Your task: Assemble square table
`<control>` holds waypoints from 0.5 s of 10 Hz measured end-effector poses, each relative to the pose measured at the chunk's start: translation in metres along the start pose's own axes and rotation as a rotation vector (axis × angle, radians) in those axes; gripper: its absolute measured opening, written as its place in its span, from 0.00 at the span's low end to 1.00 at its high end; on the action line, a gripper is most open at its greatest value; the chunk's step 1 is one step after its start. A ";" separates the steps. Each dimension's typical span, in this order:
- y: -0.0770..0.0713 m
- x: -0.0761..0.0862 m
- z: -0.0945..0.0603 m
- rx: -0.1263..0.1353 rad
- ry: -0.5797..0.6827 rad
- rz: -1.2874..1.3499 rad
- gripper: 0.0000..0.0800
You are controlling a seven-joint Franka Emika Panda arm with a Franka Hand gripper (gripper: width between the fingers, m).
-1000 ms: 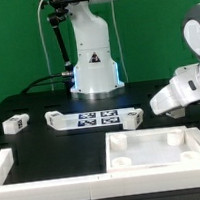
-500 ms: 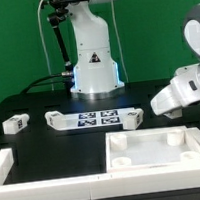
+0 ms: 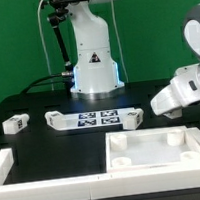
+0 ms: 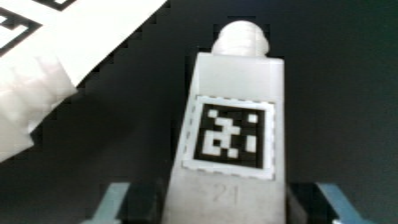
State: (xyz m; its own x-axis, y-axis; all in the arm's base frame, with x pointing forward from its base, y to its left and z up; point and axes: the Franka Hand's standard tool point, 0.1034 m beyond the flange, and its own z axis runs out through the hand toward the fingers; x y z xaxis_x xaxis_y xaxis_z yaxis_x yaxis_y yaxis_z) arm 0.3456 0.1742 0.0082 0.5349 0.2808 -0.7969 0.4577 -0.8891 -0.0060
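In the wrist view my gripper (image 4: 226,205) is closing on a white leg block (image 4: 231,110) that carries a black-and-white tag, with one finger on each side of its near end. The leg points away from the camera over the dark table. In the exterior view my hand (image 3: 178,94) hangs at the right edge and hides the fingers and most of this leg. The white square top (image 3: 154,147) lies rim up at the front right. Another leg block (image 3: 15,124) lies at the left. Two more white pieces (image 3: 58,118) (image 3: 132,115) lie at the ends of the marker board (image 3: 95,118).
The robot base (image 3: 95,73) stands at the back centre with a cable behind it. A long white border rail (image 3: 35,168) runs along the front left. A white tagged surface (image 4: 36,85) shows beside the leg in the wrist view.
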 end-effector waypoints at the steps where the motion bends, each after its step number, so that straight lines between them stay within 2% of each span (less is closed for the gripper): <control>1: 0.000 0.000 0.000 0.000 0.000 0.000 0.36; 2: 0.002 -0.001 -0.003 0.001 0.000 -0.009 0.36; 3: 0.012 -0.011 -0.023 0.003 -0.003 -0.045 0.36; 4: 0.024 -0.031 -0.048 0.001 0.012 -0.043 0.36; 5: 0.030 -0.050 -0.061 -0.006 0.023 -0.039 0.36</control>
State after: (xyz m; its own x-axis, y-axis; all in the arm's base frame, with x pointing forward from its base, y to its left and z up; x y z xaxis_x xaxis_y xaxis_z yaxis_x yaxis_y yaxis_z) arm 0.3759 0.1557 0.0853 0.5325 0.3234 -0.7822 0.4827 -0.8751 -0.0332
